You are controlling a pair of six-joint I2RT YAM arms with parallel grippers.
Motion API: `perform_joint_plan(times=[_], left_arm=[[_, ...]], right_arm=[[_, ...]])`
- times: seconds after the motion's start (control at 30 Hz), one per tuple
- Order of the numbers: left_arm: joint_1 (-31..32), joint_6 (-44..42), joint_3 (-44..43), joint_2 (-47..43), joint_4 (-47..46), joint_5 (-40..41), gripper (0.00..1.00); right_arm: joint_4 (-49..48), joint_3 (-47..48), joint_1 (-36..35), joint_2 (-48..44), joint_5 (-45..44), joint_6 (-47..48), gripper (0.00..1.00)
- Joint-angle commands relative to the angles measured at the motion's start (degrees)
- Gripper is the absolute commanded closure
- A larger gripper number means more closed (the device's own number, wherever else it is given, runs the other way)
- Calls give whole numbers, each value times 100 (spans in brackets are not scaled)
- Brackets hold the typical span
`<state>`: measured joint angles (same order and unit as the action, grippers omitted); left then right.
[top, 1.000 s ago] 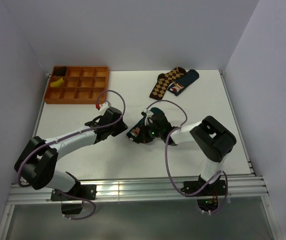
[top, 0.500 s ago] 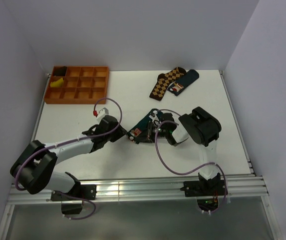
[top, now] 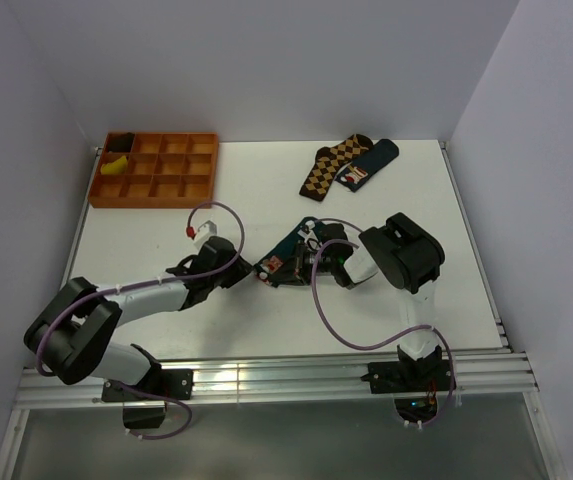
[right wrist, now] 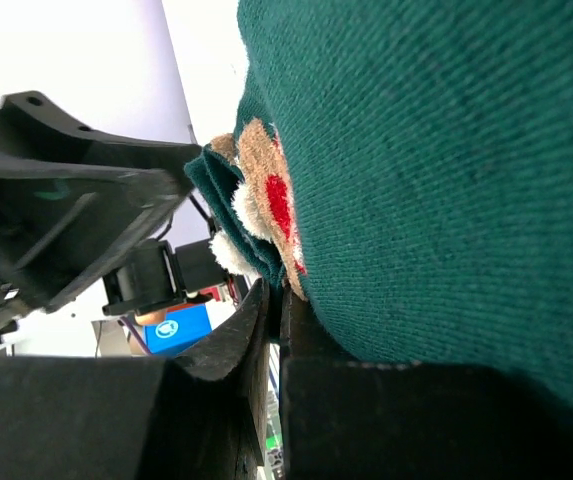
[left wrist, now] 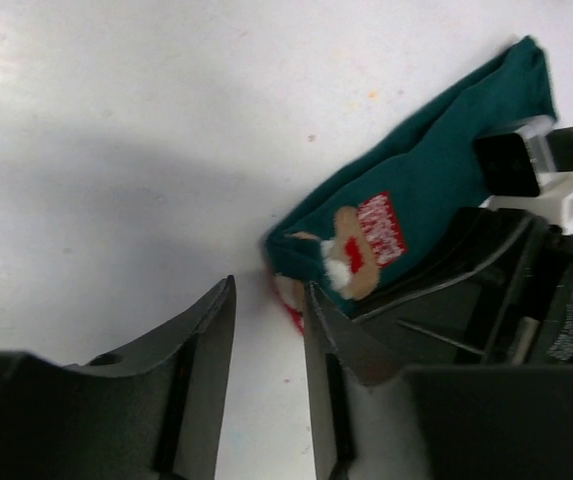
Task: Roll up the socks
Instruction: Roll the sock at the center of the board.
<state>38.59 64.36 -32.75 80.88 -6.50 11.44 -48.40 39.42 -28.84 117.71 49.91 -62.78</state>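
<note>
Pinching the flat knitted teal socks (left wrist: 426,190), right gripper (right wrist: 274,300) jaws clamp shut; left gripper (left wrist: 269,290) jaws gape.

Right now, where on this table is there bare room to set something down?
Bare: the far strip between the orange tray and the argyle socks, and the near edge, short of the teal socks. Crowded: mid-table around those socks.

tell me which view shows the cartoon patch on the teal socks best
Left wrist: the patch faces the camera clearly on the socks. Right wrist sees it close but edge-on; top view shows a tiny speck.
</note>
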Motion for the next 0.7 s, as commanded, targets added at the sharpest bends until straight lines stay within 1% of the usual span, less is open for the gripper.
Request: perform_joint_plan(times=[0.0, 0.13, 0.3, 0.43, 0.57, 0.67], left_arm=[[-9, 129, 242, -151, -360, 104, 63], [-9, 103, 559, -336, -755, 104, 64], [-18, -55, 428, -91, -993, -45, 64], [-9, -108, 226, 199, -993, -64, 63], [-9, -134, 190, 472, -1116, -72, 64], [-9, -108, 243, 516, -1230, -124, 63]], right_arm=[[147, 101, 54, -152, 19, 38, 100], [384, 127, 54, -196, -25, 240, 100], [375, 154, 54, -187, -8, 214, 100], [384, 163, 54, -187, -8, 232, 100], [384, 163, 54, -178, 1, 240, 100], [376, 145, 54, -152, 19, 240, 100]])
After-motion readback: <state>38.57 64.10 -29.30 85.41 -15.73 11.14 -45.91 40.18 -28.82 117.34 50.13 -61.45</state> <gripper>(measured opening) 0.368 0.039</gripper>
